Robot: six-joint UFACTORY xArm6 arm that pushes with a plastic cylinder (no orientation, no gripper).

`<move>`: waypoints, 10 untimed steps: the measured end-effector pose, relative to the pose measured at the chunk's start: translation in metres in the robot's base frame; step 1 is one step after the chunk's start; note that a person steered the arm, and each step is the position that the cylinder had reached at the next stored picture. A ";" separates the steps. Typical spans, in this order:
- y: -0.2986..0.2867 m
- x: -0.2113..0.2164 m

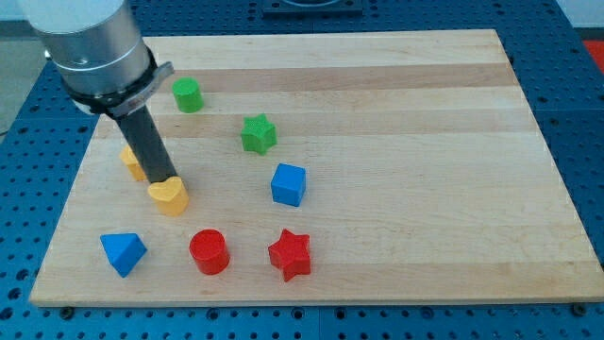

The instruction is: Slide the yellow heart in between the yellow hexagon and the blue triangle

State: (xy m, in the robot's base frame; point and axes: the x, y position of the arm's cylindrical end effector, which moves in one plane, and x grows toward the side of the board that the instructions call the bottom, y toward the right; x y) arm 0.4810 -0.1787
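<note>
My tip [168,179], a bare rod with nothing to open, presses the yellow heart's [170,197] top edge; yellow hexagon [131,161] just behind, blue triangle [123,252] below-left. An off-centre shove risks skidding the heart past the gap.

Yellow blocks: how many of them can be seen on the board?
2. The yellow heart lies at the view's left, just under my tip. The yellow hexagon sits up-left of it, partly hidden behind the rod, which could hide nothing more that I can tell.
</note>
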 end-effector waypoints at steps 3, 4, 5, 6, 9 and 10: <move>0.055 0.017; 0.054 0.017; 0.042 0.017; 0.029 0.026; 0.008 0.052; -0.018 0.048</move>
